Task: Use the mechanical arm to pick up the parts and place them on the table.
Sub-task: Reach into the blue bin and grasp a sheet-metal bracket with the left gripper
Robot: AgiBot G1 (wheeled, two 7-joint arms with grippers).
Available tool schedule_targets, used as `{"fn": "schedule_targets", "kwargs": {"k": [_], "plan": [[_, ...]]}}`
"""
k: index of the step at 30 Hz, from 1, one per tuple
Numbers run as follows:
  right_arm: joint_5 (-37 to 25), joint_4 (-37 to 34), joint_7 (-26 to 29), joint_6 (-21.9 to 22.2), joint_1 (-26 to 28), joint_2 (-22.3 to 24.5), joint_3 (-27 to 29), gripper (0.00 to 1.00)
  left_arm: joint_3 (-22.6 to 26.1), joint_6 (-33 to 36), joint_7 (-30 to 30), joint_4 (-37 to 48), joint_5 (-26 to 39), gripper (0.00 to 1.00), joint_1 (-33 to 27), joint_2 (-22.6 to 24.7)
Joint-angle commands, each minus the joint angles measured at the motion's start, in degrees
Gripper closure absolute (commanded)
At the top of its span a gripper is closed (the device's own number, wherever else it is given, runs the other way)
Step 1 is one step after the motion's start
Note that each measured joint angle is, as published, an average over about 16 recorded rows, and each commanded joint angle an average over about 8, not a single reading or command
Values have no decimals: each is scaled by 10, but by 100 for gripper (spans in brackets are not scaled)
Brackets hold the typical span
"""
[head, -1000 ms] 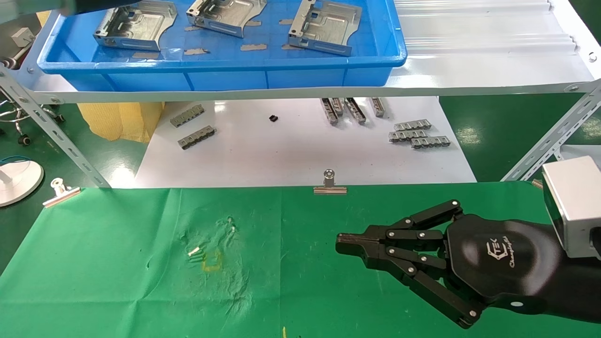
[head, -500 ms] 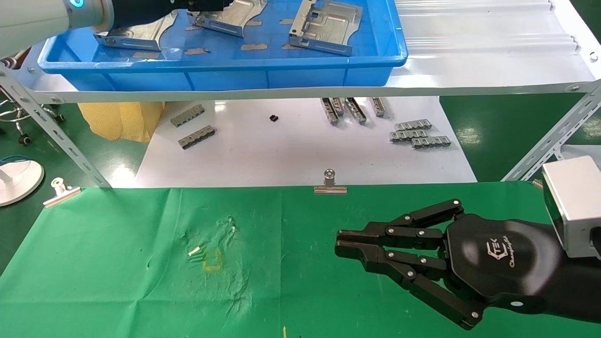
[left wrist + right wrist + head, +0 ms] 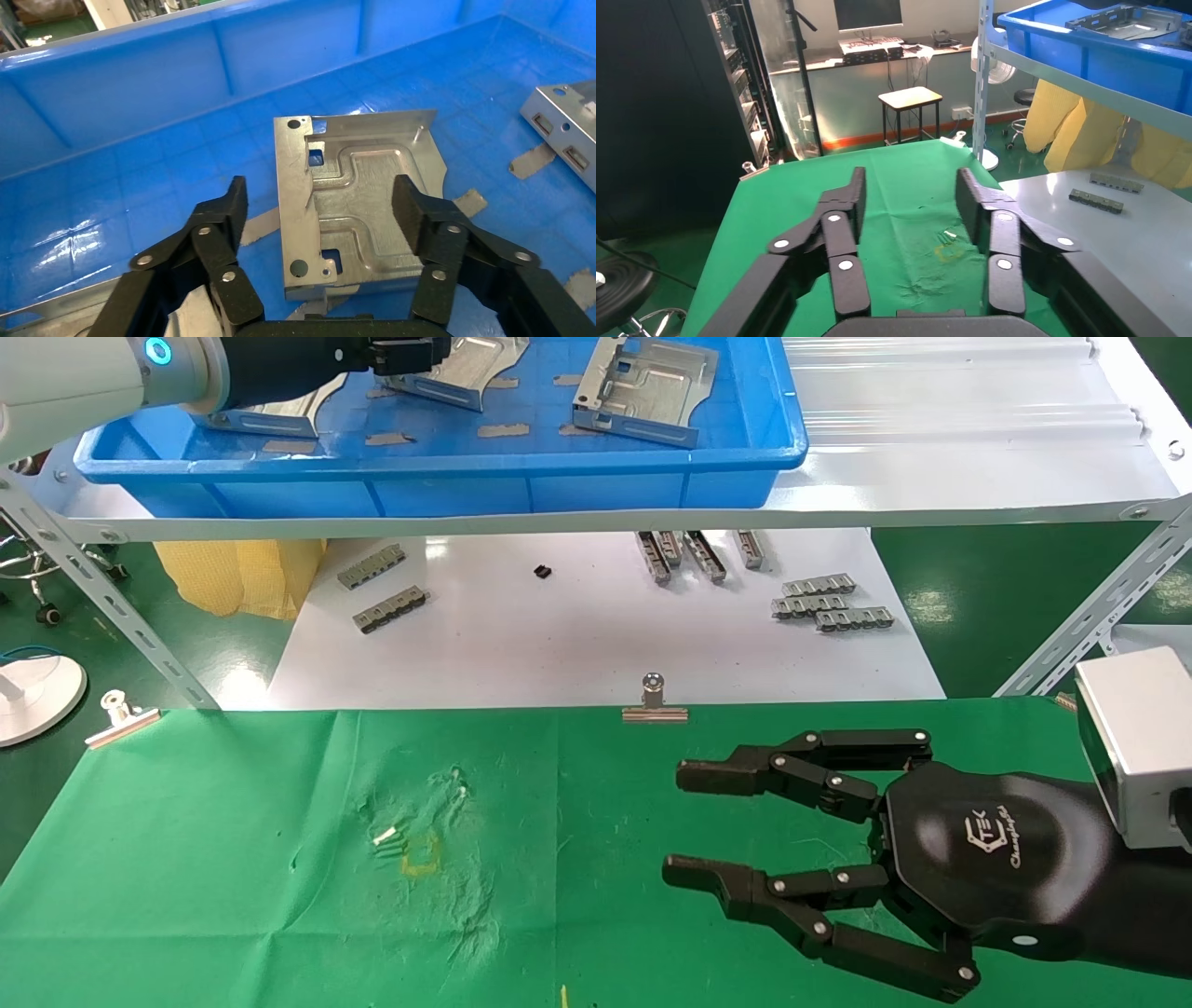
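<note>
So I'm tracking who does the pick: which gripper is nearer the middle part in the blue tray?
Left. The left gripper hovers over the middle part, jaws open on either side of it. The right gripper sits far off, open over the green table.

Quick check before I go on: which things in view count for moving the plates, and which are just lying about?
Job:
- left tool, open over a silvery stamped sheet-metal plate
- two more such plates in the blue plastic tray
- green cloth-covered table
- right tool, open above the table

Lying about:
- small grey slotted bars on the white board
- silver binder clips
</note>
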Motion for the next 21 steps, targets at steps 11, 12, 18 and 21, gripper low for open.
{"fn": "schedule_targets", "kwargs": {"k": [11,12,18,21], "plan": [[0,0,0,0,0,0,0,0,11,0,-12,-8,17,100,1,-1],[0,0,0,0,0,0,0,0,12,0,-12,-8,17,100,2,-1],[0,0,0,0,0,0,0,0,12,-2,-16,-11,17,100,6,-2],[0,0,0,0,0,0,0,0,9,-1,-16,-14,14,100,7,-5]]}}
